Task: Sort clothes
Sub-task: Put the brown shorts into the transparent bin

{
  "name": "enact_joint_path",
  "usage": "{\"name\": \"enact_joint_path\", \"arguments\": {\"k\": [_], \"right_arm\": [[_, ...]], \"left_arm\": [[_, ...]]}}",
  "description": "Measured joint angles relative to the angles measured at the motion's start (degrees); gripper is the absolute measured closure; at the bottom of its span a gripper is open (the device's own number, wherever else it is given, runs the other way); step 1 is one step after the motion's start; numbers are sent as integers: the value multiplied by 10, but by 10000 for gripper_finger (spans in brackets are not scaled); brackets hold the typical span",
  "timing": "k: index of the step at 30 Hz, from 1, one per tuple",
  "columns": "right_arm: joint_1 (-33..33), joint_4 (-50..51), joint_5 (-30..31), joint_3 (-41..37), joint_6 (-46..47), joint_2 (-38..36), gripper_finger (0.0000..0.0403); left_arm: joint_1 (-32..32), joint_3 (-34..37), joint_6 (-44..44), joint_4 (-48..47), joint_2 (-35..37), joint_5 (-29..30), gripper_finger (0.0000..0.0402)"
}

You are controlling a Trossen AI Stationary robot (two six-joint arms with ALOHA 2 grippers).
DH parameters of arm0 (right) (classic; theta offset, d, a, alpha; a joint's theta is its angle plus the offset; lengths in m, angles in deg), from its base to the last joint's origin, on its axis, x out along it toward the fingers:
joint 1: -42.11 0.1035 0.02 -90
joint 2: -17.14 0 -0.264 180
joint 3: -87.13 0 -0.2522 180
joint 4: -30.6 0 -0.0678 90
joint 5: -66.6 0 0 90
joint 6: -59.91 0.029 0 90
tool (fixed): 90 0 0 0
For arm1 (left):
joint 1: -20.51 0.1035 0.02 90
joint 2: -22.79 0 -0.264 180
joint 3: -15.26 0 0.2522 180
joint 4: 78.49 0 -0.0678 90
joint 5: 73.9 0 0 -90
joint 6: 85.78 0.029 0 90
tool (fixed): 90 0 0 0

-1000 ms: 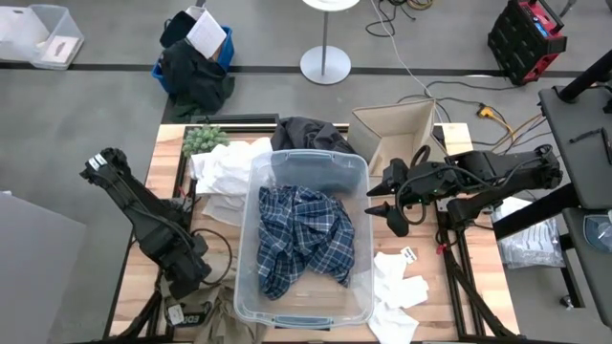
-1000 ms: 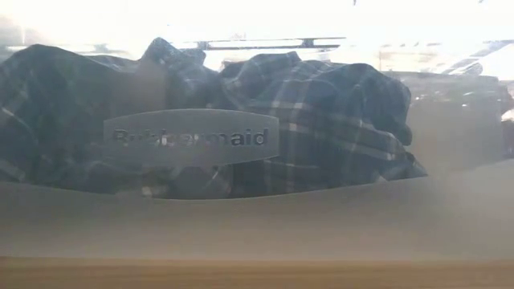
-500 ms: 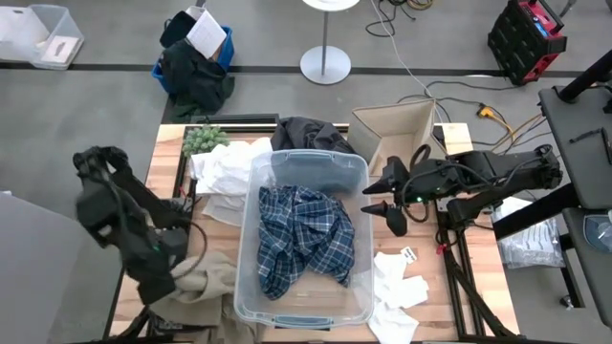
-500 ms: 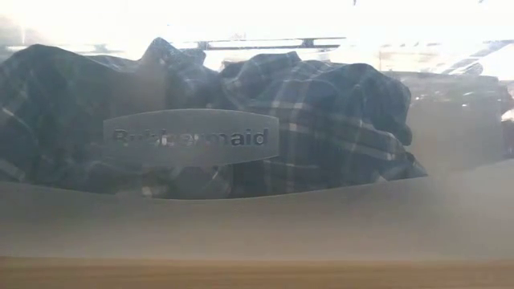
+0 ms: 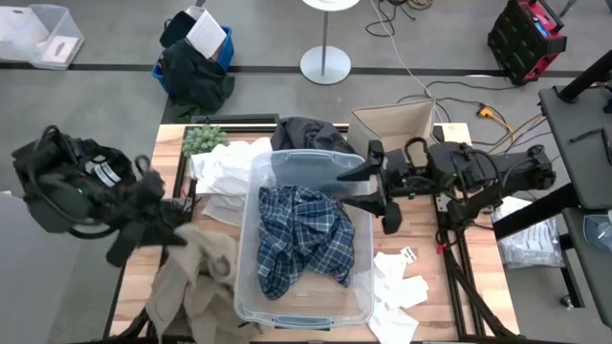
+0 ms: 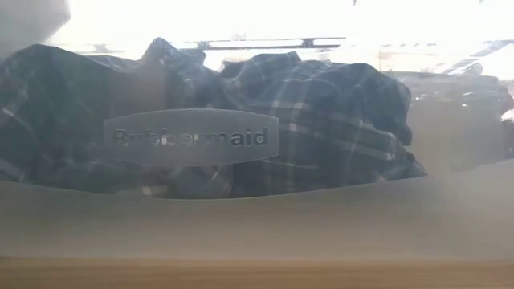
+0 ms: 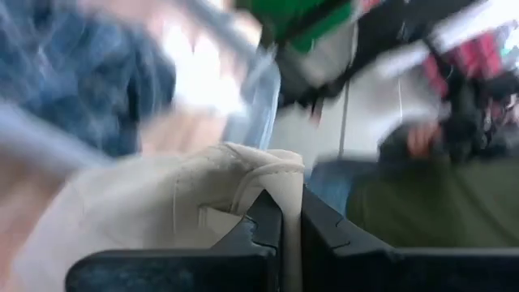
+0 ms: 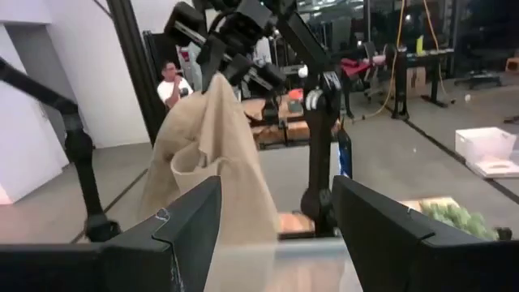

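Observation:
My left gripper (image 5: 175, 231) is raised over the table's left side, shut on the tan khaki piece (image 5: 196, 282). The piece also shows in the right wrist view (image 8: 207, 162), hanging from that gripper (image 8: 231, 69). My right gripper (image 5: 361, 187) is open and empty, level, at the right rim of the clear bin (image 5: 251, 287). The blue-and-white plaid shirt (image 5: 304, 239) lies crumpled in the bin and shows through its wall in the low view (image 6: 321, 120). White pieces (image 5: 225, 172) and a dark grey piece (image 5: 311, 134) lie at the back. Small white pieces (image 5: 397, 282) lie at the front right. My left gripper pinches a seamed edge of the tan khaki piece (image 7: 280, 174) between its two shut fingers (image 7: 263, 219). The piece hangs slack below the gripper in loose folds (image 8: 195, 154). Its lower end (image 5: 186, 311) still lies on the table.
An open cardboard box (image 5: 402, 129) stands at the back right, a small green plant (image 5: 201, 140) at the back left. Beyond the table, a dark bundle with a blue bag (image 5: 196, 67) lies on the floor. A person (image 8: 172, 85) stands far off in the room.
My left gripper has risen from the table's near left corner and gone toward the far edge, drawing the tan khaki piece up with it, so that it now hangs spread below the gripper. My right gripper has gone toward the table's left edge, up to the bin's right rim.

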Motion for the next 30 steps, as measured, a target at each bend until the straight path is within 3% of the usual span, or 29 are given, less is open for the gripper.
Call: {"name": "enact_joint_path", "arguments": {"k": [8,14,22,27,30], "right_arm": [[0,-8,-7,184,-32,158,170],[1,24,-19,341,-49,280,132],[0,40,-18,498,-107,409,59],[-9,-1,-18,493,-74,432,38],[-14,-4,-50,496,-71,446,37]], "left_arm": [[7,33,92,55,32,171,401],[8,30,183,108,18,286,402],[15,30,241,144,-20,349,401],[25,30,249,156,-43,372,401],[33,30,263,173,-56,372,401]]}}
